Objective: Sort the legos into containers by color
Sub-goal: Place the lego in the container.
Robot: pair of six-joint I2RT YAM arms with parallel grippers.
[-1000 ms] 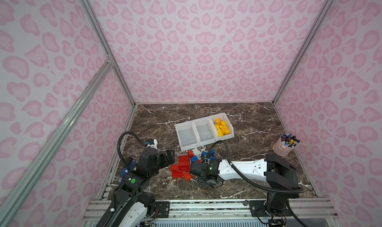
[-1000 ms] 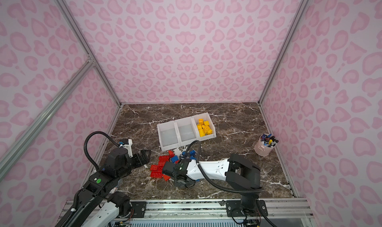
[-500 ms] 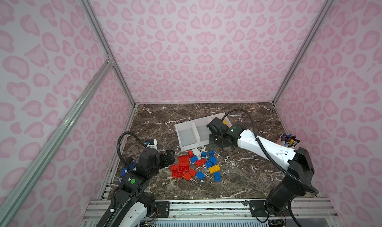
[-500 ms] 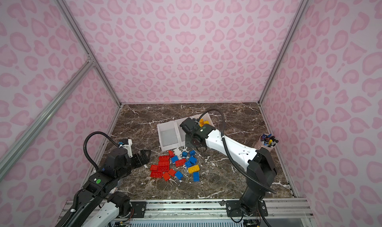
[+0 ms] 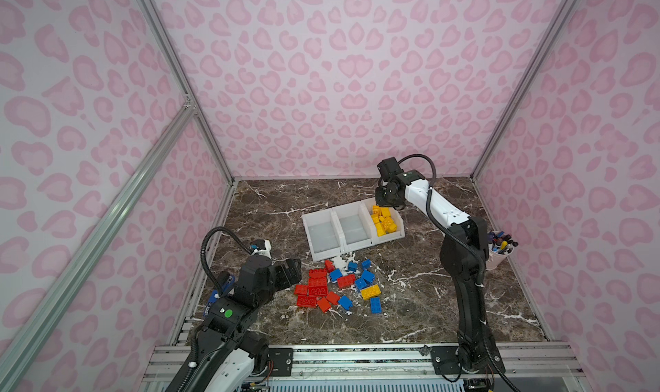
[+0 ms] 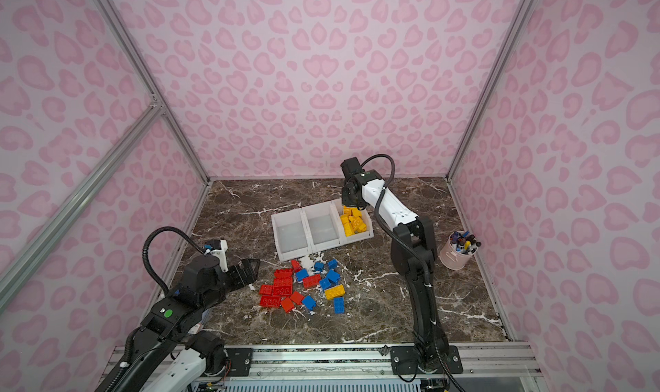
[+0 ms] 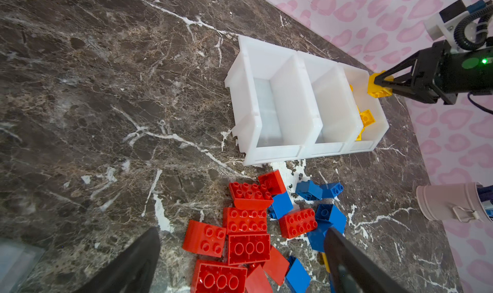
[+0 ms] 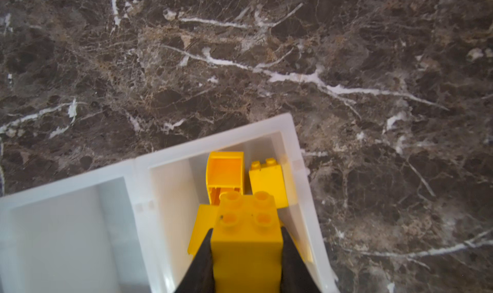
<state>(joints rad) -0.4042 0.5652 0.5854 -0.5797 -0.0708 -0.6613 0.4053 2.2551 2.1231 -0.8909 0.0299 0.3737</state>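
Legos (image 5: 317, 286): yellow ones occupy the container (image 8: 213, 148) beneath the right gripper (image 8: 246, 234), which pinches a yellow brick (image 7: 378, 90). Red, blue and one yellow lego (image 5: 370, 292) lie before the spread left gripper (image 7: 242, 231); other containers (image 5: 323, 236) empty.

Pink blotch-patterned walls (image 5: 321, 68) are enclosing a dark, white-veined marble counter (image 5: 410, 318), aluminium posts (image 5: 171, 61) running up the corners.

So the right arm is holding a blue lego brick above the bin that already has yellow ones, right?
Not blue: the brick shut in the right gripper is yellow, as the right wrist view shows. It is indeed above the white bin with yellow bricks in it.
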